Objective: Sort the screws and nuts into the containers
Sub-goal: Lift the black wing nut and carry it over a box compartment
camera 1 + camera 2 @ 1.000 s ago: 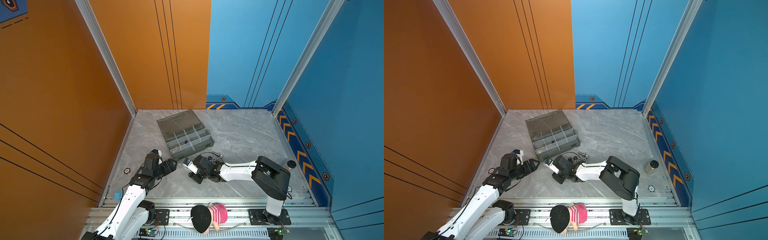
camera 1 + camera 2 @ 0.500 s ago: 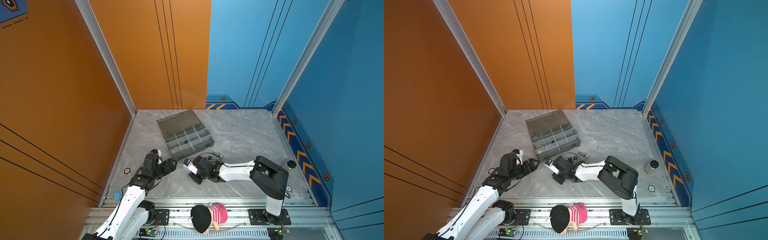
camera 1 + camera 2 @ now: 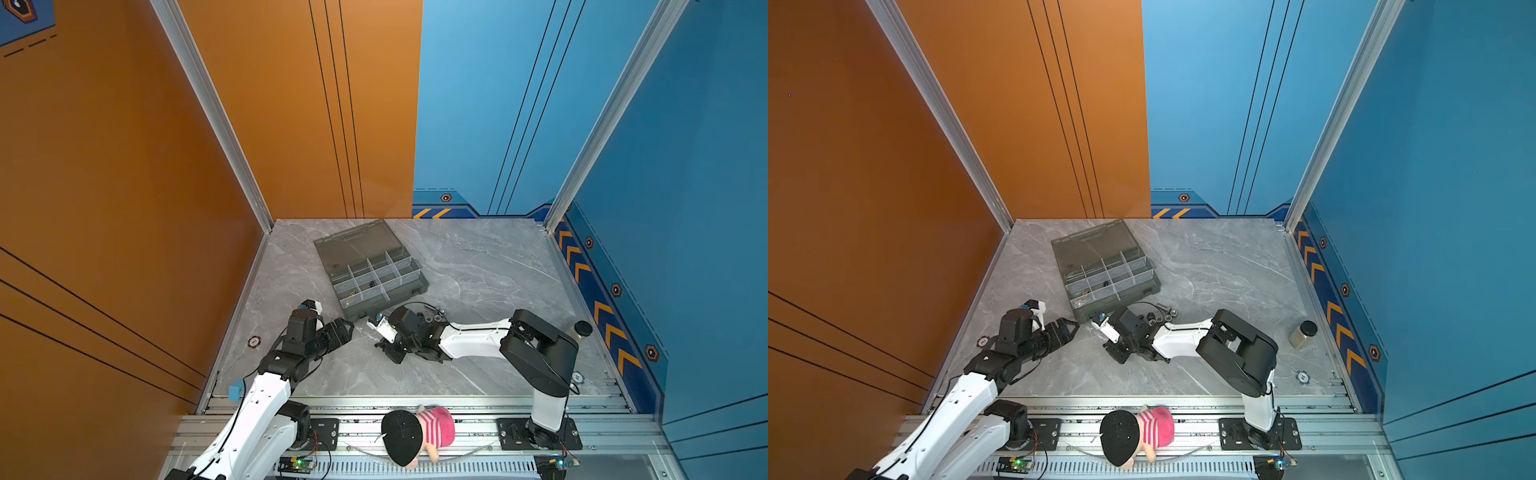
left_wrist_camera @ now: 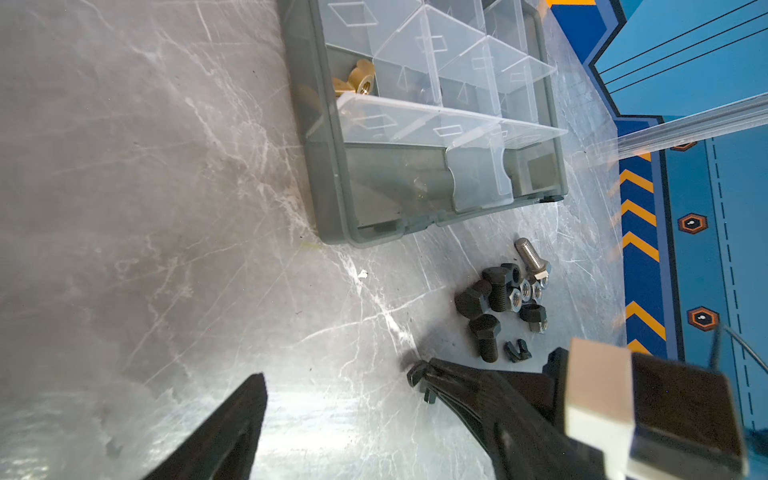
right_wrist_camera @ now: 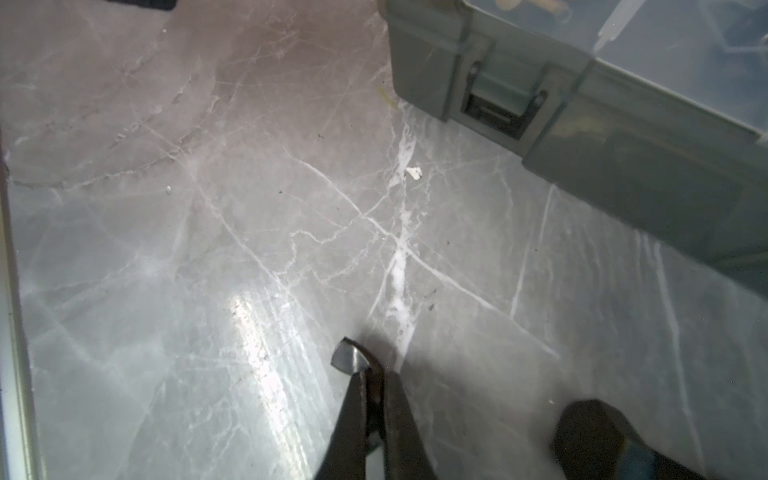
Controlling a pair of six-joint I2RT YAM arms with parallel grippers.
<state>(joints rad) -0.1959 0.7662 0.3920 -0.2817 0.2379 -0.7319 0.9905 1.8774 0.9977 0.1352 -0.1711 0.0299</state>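
Right pincer [image 5: 376,374] newly tight on nut [image 5: 350,356]

Grey marble surface [image 3: 478,270] boxed in by an orange wall [image 3: 124,166] and a blue wall [image 3: 685,166]
A glass jar [image 3: 1303,334] with a black lid stands near the chevron-striped blue side. A plush doll [image 3: 415,432] in a black cap and pink striped top lies on the metal rail [image 3: 478,428]. A tiny white chip [image 4: 363,273] lies on the bare surface, and a round sticker [image 3: 254,341] sits near the orange side.

Loose screws [image 4: 496,289], nuts [image 4: 516,299] before case [image 4: 332,195]
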